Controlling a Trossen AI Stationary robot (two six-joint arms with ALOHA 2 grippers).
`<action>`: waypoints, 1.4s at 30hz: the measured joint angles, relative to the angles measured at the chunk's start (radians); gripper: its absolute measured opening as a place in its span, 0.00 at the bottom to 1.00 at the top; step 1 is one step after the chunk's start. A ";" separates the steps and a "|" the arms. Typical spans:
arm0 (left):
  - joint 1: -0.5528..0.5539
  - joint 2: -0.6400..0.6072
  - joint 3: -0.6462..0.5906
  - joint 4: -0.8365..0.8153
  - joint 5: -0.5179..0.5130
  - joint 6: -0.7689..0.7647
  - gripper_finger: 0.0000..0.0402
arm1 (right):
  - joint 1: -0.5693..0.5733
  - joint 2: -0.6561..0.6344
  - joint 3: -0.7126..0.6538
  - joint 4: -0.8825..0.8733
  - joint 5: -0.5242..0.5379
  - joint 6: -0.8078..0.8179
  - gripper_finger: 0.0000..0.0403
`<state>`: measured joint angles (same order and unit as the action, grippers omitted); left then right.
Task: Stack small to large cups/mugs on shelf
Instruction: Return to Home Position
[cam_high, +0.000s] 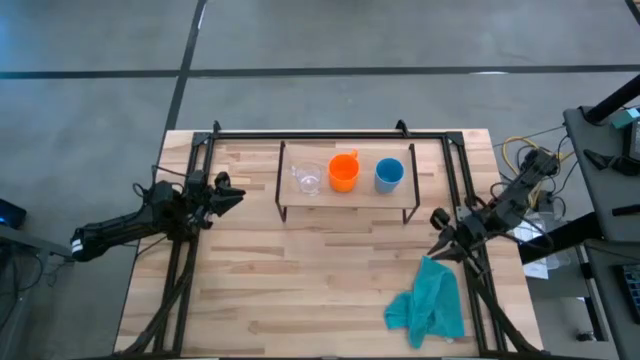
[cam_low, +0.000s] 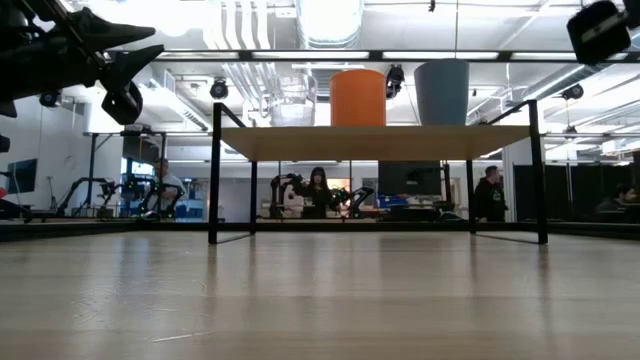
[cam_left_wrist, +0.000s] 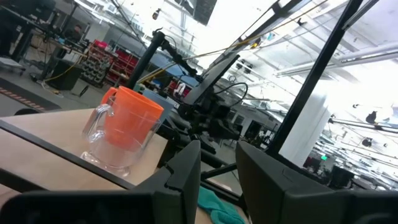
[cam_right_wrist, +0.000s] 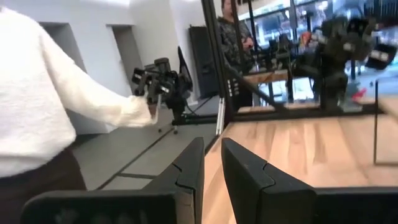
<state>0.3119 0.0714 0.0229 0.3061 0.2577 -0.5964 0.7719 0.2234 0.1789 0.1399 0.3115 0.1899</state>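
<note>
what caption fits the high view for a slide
Clear cup, orange mug and blue cup in a row on the shelf; left gripper and right gripper off to either side

Teal cloth (cam_left_wrist: 215, 210) partly behind left claw (cam_left_wrist: 217, 152)

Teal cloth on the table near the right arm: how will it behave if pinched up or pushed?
The crumpled teal cloth, on the wood table by the right gripper, lies in soft folds: probably floppy, draping from a pinch. A push would likely bunch it, not slide it whole. It looks thin, so probably light.
</note>
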 joint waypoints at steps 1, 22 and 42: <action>0.000 0.000 -0.001 0.000 0.000 0.000 0.22 | 0.000 0.000 -0.011 0.008 0.000 0.019 0.13; 0.000 0.038 -0.015 -0.009 0.000 0.000 0.22 | 0.000 0.002 -0.170 0.240 0.002 0.002 0.13; 0.000 0.141 -0.017 -0.008 0.000 0.000 0.22 | 0.000 0.002 -0.170 0.207 0.002 -0.011 0.13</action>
<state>0.3119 0.2129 0.0055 0.2981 0.2573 -0.5964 0.7719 0.2258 0.0086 0.3473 0.3138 0.1787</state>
